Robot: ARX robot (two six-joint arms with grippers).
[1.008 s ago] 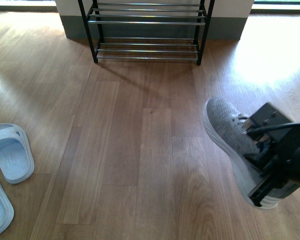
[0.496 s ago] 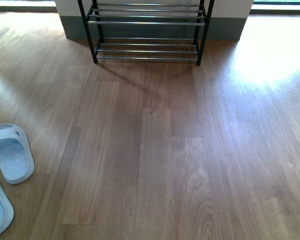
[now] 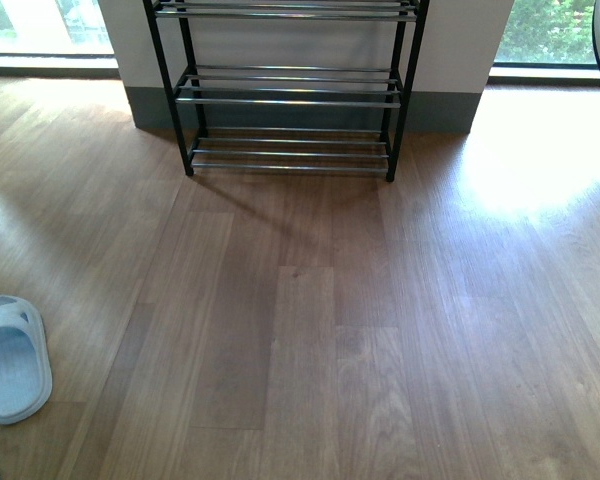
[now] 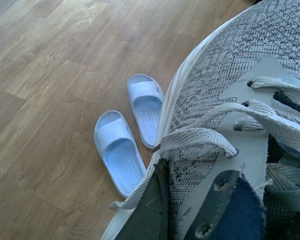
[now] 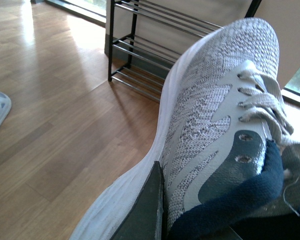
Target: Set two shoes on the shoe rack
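Observation:
The shoe rack [image 3: 290,95] stands against the far wall in the front view, a black frame with silver bars; neither arm shows there. In the left wrist view my left gripper [image 4: 200,212] is shut on a grey knit shoe [image 4: 225,85] with grey laces and a navy tongue, and one dark finger [image 4: 145,215] presses its side above the floor. In the right wrist view my right gripper [image 5: 200,210] is shut on the other grey shoe [image 5: 215,110], one finger [image 5: 147,210] against its white sole. The rack [image 5: 150,55] lies beyond this shoe's toe.
Two light blue slippers [image 4: 121,152] [image 4: 147,105] lie on the wooden floor below the left shoe. One slipper [image 3: 10,355] shows at the front view's left edge. A grey skirting and white wall [image 3: 450,60] back the rack, with windows on both sides.
The right arm with its shoe, seen low right two seconds ago, has left the front view. The rack now sits lower in that view with more tiers showing, and the slippers slid down-left.

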